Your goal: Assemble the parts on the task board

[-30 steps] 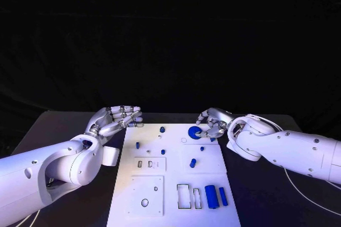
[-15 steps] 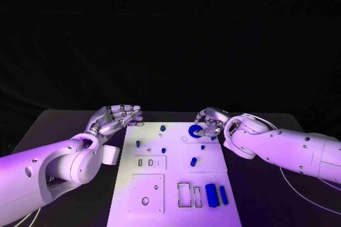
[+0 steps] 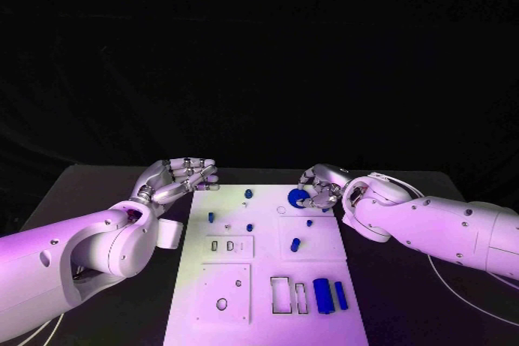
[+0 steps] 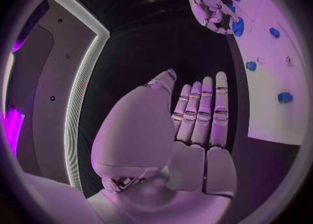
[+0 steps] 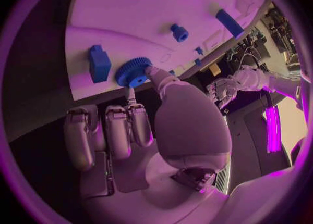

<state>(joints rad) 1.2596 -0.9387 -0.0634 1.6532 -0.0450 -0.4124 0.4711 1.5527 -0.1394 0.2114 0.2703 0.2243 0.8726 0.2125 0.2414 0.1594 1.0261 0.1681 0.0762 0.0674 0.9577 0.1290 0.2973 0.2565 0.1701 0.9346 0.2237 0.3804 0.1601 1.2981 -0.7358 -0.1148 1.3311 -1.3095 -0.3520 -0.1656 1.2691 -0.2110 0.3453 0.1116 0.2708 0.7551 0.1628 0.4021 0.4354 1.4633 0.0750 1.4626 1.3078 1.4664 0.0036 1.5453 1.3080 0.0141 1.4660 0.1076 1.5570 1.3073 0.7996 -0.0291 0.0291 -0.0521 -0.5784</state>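
The white task board (image 3: 265, 286) lies along the middle of the table. At its far right part sits a blue gear (image 3: 295, 198). My right hand (image 3: 320, 187) pinches that gear (image 5: 133, 73) between the thumb and a finger, close to the board's surface (image 5: 130, 15). A blue block (image 5: 99, 62) stands right beside the gear. My left hand (image 3: 181, 176) hovers at the board's far left corner, fingers straight and side by side (image 4: 202, 109), holding nothing.
Small blue parts dot the board: one at the far middle (image 3: 247, 194), one on the left (image 3: 211, 218), a peg (image 3: 294, 245) at the centre. Two long blue bars (image 3: 321, 294) lie near the front right beside open slots (image 3: 279, 296).
My right hand's fingers have stayed as they were over the blue gear. The left hand has stayed where it was.
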